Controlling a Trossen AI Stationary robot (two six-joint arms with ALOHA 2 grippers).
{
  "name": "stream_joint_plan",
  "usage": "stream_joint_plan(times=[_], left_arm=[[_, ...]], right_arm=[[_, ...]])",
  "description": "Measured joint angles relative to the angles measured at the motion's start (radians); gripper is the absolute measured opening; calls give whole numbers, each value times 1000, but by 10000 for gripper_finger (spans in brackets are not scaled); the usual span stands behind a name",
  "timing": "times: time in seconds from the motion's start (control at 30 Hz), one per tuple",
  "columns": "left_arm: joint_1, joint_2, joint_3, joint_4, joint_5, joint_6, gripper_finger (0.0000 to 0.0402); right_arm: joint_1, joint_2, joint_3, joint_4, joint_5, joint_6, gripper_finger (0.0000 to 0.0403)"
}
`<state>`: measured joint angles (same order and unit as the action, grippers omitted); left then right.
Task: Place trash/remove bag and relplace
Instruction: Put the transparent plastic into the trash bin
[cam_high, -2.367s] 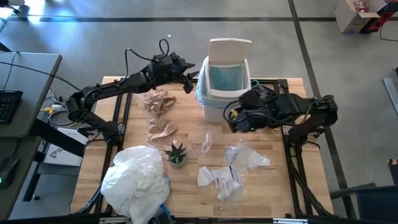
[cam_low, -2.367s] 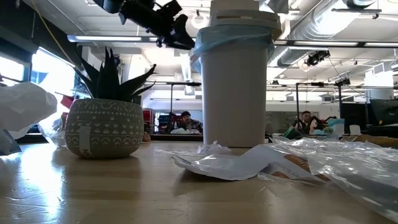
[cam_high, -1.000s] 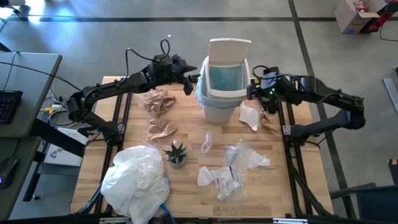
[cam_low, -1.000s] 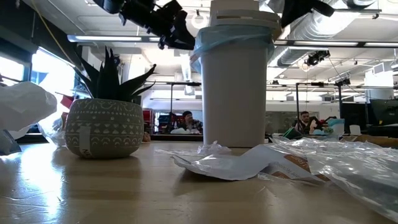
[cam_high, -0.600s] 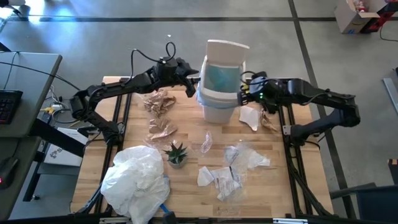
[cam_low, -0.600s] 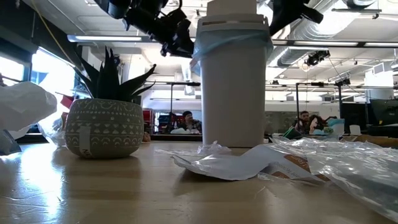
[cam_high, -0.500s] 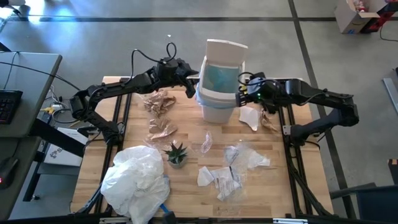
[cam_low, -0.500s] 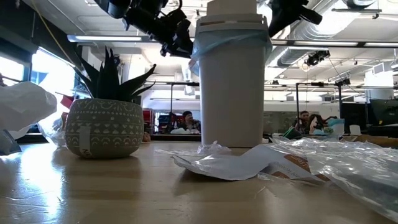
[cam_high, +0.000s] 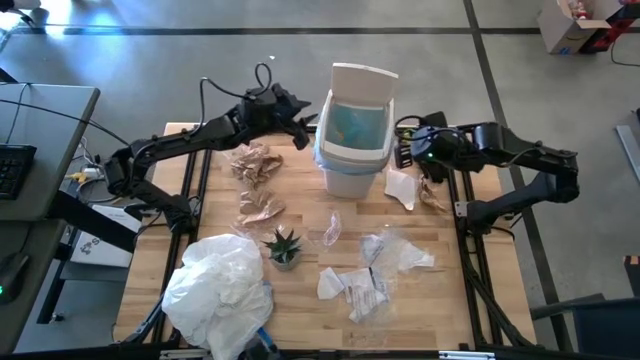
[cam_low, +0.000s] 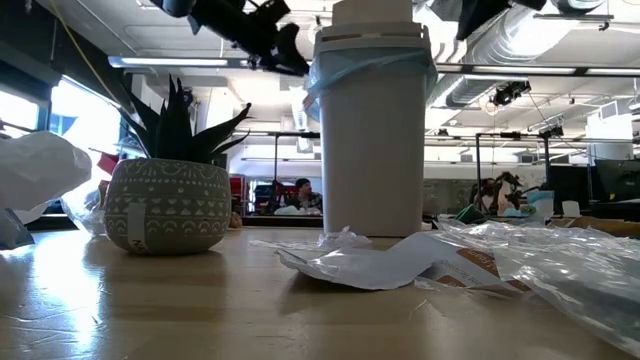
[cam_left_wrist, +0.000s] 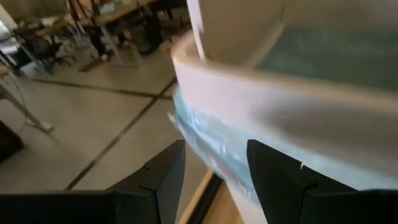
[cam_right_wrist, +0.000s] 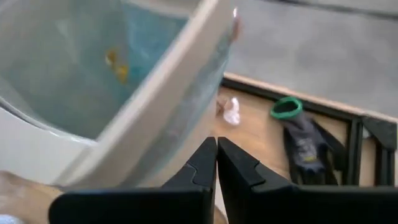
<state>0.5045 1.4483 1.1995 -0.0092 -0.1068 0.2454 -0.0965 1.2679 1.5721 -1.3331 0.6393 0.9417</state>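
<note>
So here's the setup, going left to right. The left claw (cam_high: 307, 124) sits up at rim height on the left side of the white bin (cam_high: 350, 160), fingers parted with the rim between them. In its wrist view the light-blue bag (cam_left_wrist: 211, 146) is folded over the rim between the fingertips. Below that claw on the counter (cam_high: 300, 310) are two crumpled brown paper pieces (cam_high: 256, 164), and further toward the front a big heap of white plastic (cam_high: 222, 285) and a little potted plant (cam_high: 283, 246).

The bin is just beside both claws with its lid flipped up, and its liner shows blue inside. It looks upright in the high view, but I'd go gentle.

The right claw (cam_high: 404, 152) is just off the bin's right rim, pinched fully closed and empty. In its wrist view the fingertips are near the rim's outer edge. Near it on the counter are a white paper scrap (cam_high: 401, 187), then clear wrappers and more scraps (cam_high: 372, 275) toward the front.

My read: most of the trash is still out on the counter. To do this well, I'd grab one piece at a time, keep the bin steady, and drop each piece straight in without snagging the liner's folded edge.
</note>
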Motion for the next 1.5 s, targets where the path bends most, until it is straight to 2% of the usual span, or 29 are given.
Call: stream_joint_plan(times=[0.1,0.23,0.33,0.5,0.7,0.83,0.93,1.07,1.27,1.5], left_arm=[[0,-19,0,40,41,-9,158],[0,-38,0,39,125,-55,158],[0,-52,0,-60,192,-100,158],[-31,-82,0,-300,301,-97,158],[-161,-101,-81,-420,316,-112,158],[-269,-100,-189,-391,306,-168,158],[-342,-82,-267,-269,276,-268,158],[-421,-19,-294,-195,183,-311,168],[-435,61,-294,-142,195,-341,188],[-419,102,-294,-104,231,-430,186]], right_arm=[[8,0,17,46,1,-24,0],[9,0,17,57,-80,-40,0],[47,4,17,-1,-132,10,0],[176,16,16,-99,-167,133,0],[349,58,16,-164,-138,277,0],[432,108,16,-171,-97,324,0],[470,155,16,-170,-72,346,0],[488,222,15,-169,-51,357,0],[490,314,15,-135,-79,339,0],[492,396,15,-30,-100,309,0]])
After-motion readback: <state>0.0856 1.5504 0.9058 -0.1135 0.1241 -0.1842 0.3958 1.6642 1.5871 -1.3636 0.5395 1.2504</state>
